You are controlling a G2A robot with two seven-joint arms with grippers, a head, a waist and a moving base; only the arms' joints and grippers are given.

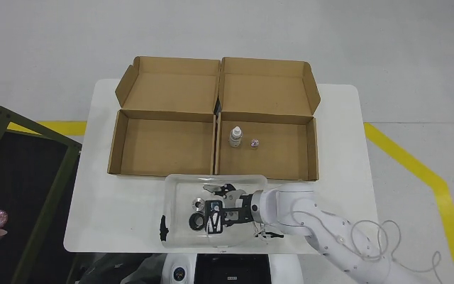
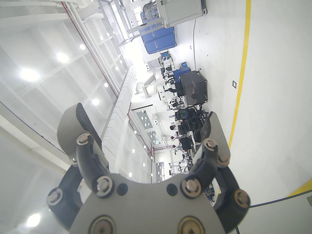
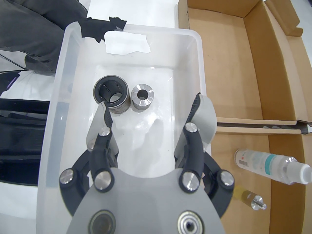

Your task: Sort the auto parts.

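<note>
A clear plastic bin (image 1: 170, 186) stands at the table's front edge. Inside it lie a dark linear bearing (image 3: 111, 93) and a silver bushing (image 3: 142, 96), side by side. My right gripper (image 3: 151, 102) is held above the bin (image 3: 195, 49), open, with nothing between its fingers. One fingertip (image 3: 104, 113) shows just in front of the bearing in the right wrist view. In the top view the right gripper (image 1: 213, 208) is over the bin's middle, with the bearing (image 1: 196, 221) beside it. My left gripper (image 2: 145, 113) is open and empty, pointing roughly level.
Two open cardboard boxes stand behind the bin. The left box (image 1: 167, 145) holds nothing. The right box (image 1: 284, 153) holds a small spray bottle (image 1: 235, 135) and a small metal part (image 1: 255, 143). Torn black tape (image 3: 102, 27) clings to the bin's rim.
</note>
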